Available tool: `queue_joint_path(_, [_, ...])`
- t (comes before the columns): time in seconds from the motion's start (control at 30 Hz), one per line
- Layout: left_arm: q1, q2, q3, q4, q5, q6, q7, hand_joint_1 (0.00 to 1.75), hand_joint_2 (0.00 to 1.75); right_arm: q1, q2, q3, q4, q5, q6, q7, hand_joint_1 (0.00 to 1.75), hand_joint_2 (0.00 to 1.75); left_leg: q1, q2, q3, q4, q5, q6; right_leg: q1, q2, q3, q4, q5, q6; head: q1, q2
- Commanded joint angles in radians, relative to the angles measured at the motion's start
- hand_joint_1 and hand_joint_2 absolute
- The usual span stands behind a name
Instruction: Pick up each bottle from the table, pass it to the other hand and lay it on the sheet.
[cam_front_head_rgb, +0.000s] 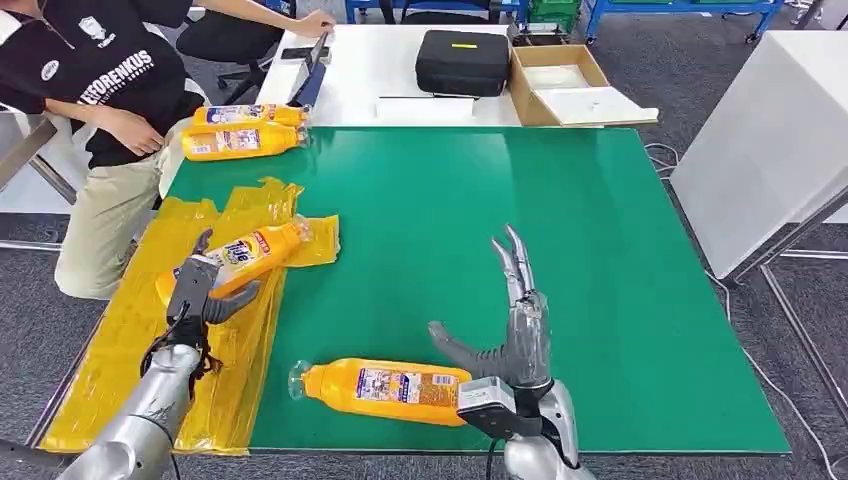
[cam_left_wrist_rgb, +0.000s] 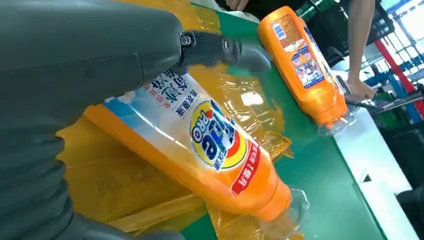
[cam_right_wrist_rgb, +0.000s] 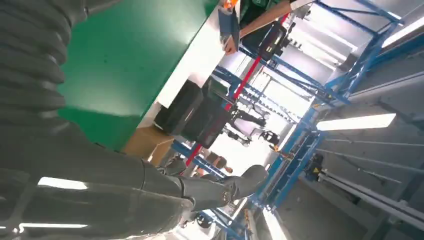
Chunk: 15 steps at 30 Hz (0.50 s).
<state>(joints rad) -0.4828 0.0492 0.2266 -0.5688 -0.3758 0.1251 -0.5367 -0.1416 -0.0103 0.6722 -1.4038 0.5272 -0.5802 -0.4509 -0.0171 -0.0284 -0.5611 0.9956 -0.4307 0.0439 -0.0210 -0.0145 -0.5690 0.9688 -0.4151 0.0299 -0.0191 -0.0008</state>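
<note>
Left hand (cam_front_head_rgb: 200, 285) seemingly grips bottle (cam_front_head_rgb: 240, 255); right hand (cam_front_head_rgb: 515, 330) fingers (cam_front_head_rgb: 512, 262) spread.

a green table (cam_front_head_rgb: 560, 260) carries a crumpled yellow sheet (cam_front_head_rgb: 130, 350) at its left, three orange bottles (cam_front_head_rgb: 385, 388) directly on it, another on the sheet

On the green table (cam_front_head_rgb: 560, 250), the left hand (cam_front_head_rgb: 200, 290) grips an orange plastic detergent bottle (cam_front_head_rgb: 245, 255) over the crinkled yellow plastic sheet (cam_front_head_rgb: 120, 350). The right hand (cam_front_head_rgb: 515, 330), fingers spread, hovers beside a second orange bottle (cam_front_head_rgb: 385, 388) lying flat.
</note>
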Motion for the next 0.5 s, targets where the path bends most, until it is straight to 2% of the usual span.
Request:
queue_joint_path(0.03, [0.037,-0.024,-0.029,0.019,0.014,-0.035,0.028,0.00,1.75,-0.030,-0.009,0.008,0.056,0.004,0.008,0.009,0.00,1.75,0.000,0.003,-0.001,-0.001,0.000,-0.003,0.000,0.002,-0.001,-0.001,0.000,-0.001,0.000,0.000])
queue_joint_path(0.27, [0.051,-0.024,-0.053,-0.026,0.088,-0.147,0.011,0.00,1.75,-0.031,-0.016,0.009,0.062,0.022,0.014,0.025,0.00,1.75,0.002,0.004,-0.004,-0.002,0.000,-0.004,0.001,0.003,-0.006,-0.003,0.002,-0.002,0.000,0.000])
queue_joint_path(0.37, [0.120,-0.030,-0.088,-0.212,0.159,-0.188,0.012,0.00,1.75,-0.039,-0.022,0.016,0.056,0.068,0.011,0.066,0.00,1.75,0.000,0.003,-0.003,-0.001,-0.001,-0.003,-0.001,0.002,-0.005,-0.001,0.000,-0.001,0.000,0.000])
queue_joint_path(0.5, [0.158,-0.031,-0.112,-0.323,0.179,-0.171,0.025,0.00,1.75,-0.038,-0.026,0.022,0.047,0.089,0.017,0.082,0.00,1.75,0.002,0.006,-0.006,0.000,-0.001,-0.005,0.001,0.005,-0.007,-0.002,0.001,-0.002,0.000,0.000])
